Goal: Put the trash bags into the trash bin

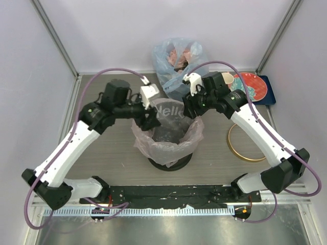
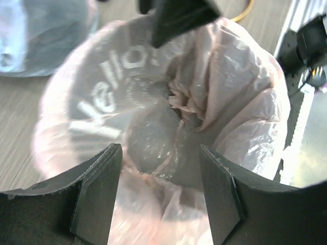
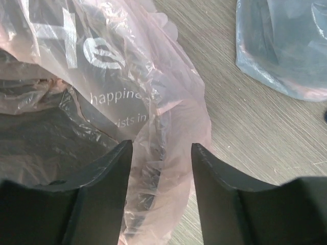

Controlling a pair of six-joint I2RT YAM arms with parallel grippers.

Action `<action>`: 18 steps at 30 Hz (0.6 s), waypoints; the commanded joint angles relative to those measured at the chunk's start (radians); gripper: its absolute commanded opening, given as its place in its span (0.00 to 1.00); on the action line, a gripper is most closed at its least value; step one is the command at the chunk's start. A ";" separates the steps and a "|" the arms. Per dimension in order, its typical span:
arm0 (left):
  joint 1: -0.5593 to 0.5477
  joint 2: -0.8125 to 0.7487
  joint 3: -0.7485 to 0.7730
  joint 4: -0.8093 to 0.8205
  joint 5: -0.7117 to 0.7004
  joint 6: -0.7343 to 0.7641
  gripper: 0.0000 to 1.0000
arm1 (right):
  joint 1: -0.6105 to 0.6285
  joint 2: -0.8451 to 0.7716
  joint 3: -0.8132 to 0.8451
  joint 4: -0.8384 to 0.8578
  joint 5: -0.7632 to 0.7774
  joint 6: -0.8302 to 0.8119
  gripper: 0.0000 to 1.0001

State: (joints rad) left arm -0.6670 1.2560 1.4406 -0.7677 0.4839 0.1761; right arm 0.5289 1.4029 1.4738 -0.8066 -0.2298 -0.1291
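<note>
1. The pink bag (image 1: 166,143) has white writing on it. The big word is "Hello". The right wrist view also shows small letters under it, "happine" and "ists in". The rest is lost in the folds.
2. There is one pink bag. It sits inside the trash bin (image 1: 171,162) with its mouth open. Its edge hangs over the top of the bin.
3. There is one black bin. It stands on the table (image 1: 102,153).
4. One gold hoop (image 1: 245,155) lies flat on the table to the right of the bin, apart from it.
5. One bluish bag (image 1: 176,58) with reddish stuff inside sits just behind the bin.
6. One dark blue tray (image 1: 270,88) with one red plate (image 1: 253,84) on it sits behind the bin and to the right.
7. The left gripper (image 2: 159,153) is over the bin's open mouth. Its jaws are spread and hold nothing.
8. The right gripper (image 3: 162,148) is at the back edge of the bin. Its jaws are spread, and the pink bag's edge lies between them.
</note>
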 commanded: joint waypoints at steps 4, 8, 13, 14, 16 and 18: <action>0.253 -0.104 0.027 -0.061 0.146 0.005 0.67 | 0.005 -0.047 0.169 -0.057 -0.071 -0.053 0.72; 0.335 -0.135 -0.043 -0.076 0.194 0.011 0.67 | 0.048 -0.013 0.235 -0.124 -0.150 -0.099 0.71; 0.409 -0.182 -0.158 0.039 0.266 -0.082 0.66 | 0.167 0.059 0.207 -0.146 -0.236 -0.135 0.59; 0.417 -0.184 -0.169 0.050 0.269 -0.105 0.66 | 0.184 0.071 0.201 -0.154 -0.259 -0.147 0.58; 0.420 -0.191 -0.195 0.079 0.271 -0.122 0.67 | 0.241 0.103 0.178 -0.163 -0.279 -0.188 0.56; 0.423 -0.198 -0.209 0.090 0.262 -0.139 0.67 | 0.270 0.149 0.154 -0.186 -0.304 -0.242 0.56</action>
State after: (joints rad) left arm -0.2535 1.0904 1.2503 -0.7746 0.7010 0.0994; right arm 0.7433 1.4784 1.6695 -0.9333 -0.4503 -0.2665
